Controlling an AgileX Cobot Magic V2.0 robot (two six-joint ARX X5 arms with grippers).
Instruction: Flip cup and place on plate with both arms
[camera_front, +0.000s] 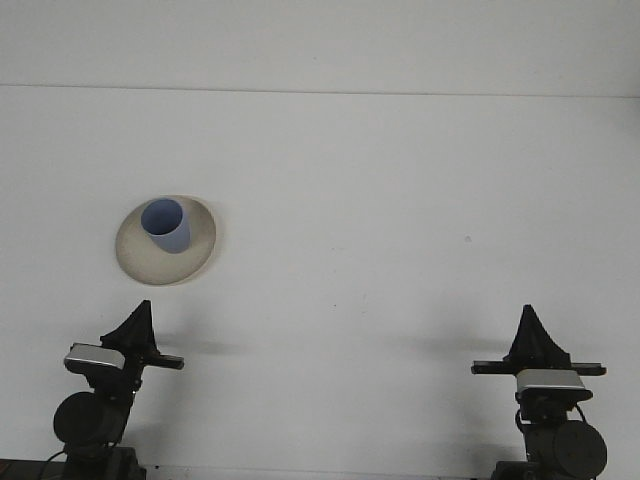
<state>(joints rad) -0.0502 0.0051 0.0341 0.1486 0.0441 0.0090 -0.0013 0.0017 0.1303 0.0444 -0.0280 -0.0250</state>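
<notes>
Front view looks down over a plain white surface (380, 200); a faint seam runs across it near the far edge, and a small dark speck (467, 238) marks it right of centre. A beige plate (135, 262) lies on the left half of the surface, well back from the near edge; a blue cup (166, 225) stands on the plate with its open mouth up, set toward the plate's far side and leaning a little away from straight, so that its rim shows as an oval and some of its inside is seen; the cup touches nothing but the plate.

Both arms sit low at the near edge, well apart from each other, with the left tool's tip showing just below the plate; the left tool (135, 327) rises at the lower left, almost straight below the plate, its dark tip pointing up and slightly right, with a grey camera block and a round black joint beneath it; its fingers appear as one pointed wedge with no gap visible, so they read as closed together and grip nothing. The right tool (529, 335) stands at the lower right, pointing straight up above a thin black crossbar and a grey block; it too comes to a single point, fingers together and holding nothing; soft shadows lie on the surface beside each arm.
</notes>
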